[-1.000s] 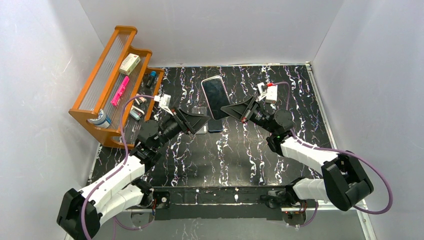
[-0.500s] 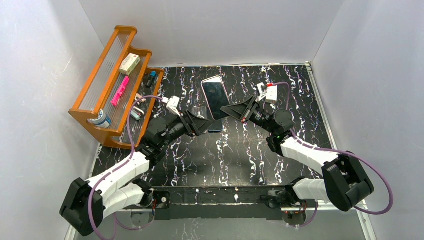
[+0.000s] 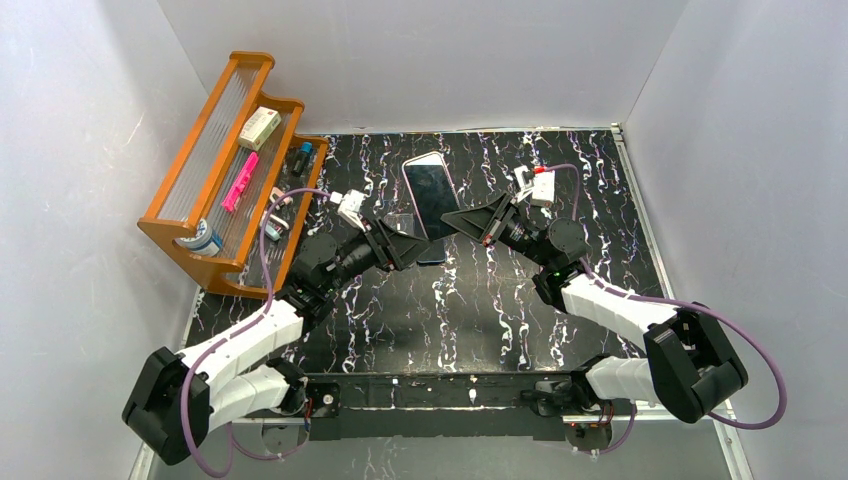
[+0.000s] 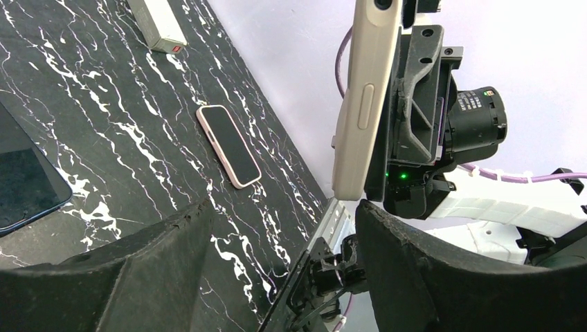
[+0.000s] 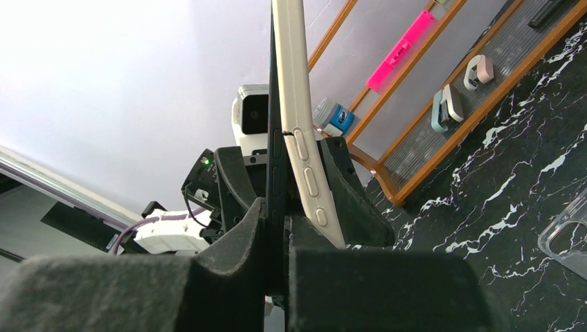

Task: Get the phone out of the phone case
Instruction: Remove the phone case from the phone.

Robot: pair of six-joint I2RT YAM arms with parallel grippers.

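The phone (image 3: 431, 192) sits partly out of its cream phone case (image 5: 304, 159), held up off the middle of the worktop (image 3: 500, 320), with my right gripper (image 3: 450, 216) clamped on its near end. My left gripper (image 4: 284, 207) hovers just left of it, jaws apart and gripping nothing. If I close over phone and case together, nothing will separate. If I peel the case's edge too hard against that one-ended hold, the phone could twist free and drop onto the dark phone (image 4: 28, 183) lying below.
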